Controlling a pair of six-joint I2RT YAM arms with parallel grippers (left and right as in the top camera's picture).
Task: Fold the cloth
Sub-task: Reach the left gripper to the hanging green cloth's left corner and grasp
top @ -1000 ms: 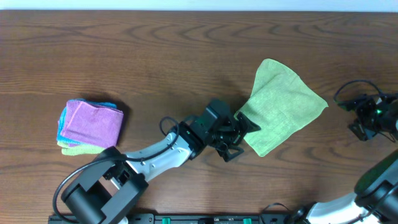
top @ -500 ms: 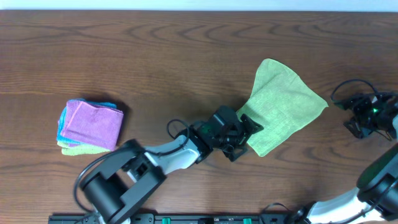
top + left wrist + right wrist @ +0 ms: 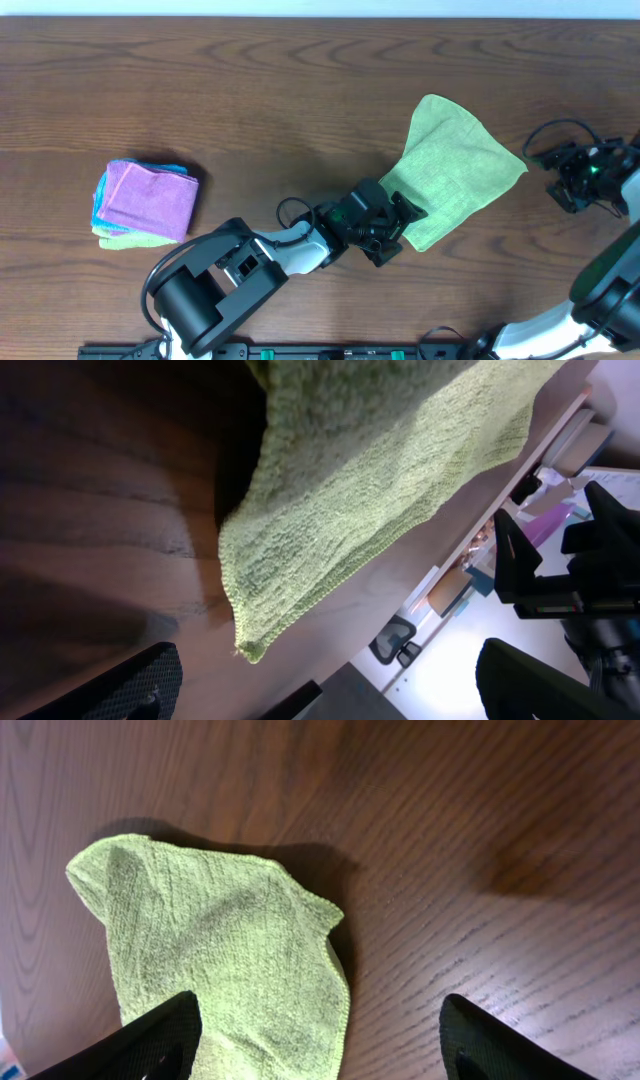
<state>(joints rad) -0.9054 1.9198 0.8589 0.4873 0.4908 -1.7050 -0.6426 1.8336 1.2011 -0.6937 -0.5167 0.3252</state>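
Note:
The lime-green cloth [image 3: 450, 172] lies spread on the wooden table, right of centre, turned like a diamond. My left gripper [image 3: 400, 232] sits at its lower-left edge, open. In the left wrist view the cloth [image 3: 370, 470] has its near corner hanging between my two fingers [image 3: 120, 685], with nothing gripped. My right gripper [image 3: 556, 175] hovers just beyond the cloth's right corner, open. The right wrist view shows the cloth [image 3: 220, 960] with its stitched edge running between the spread fingertips [image 3: 140, 1045], untouched.
A stack of folded cloths [image 3: 145, 200], pink on top with blue and green beneath, sits at the left of the table [image 3: 300, 90]. The table's front edge runs well behind my left gripper. Both arms' bases stand along the bottom.
My left gripper has slid right and slightly down along the cloth's lower-left edge. My right gripper has edged left toward the cloth's right corner. The cloth has not moved.

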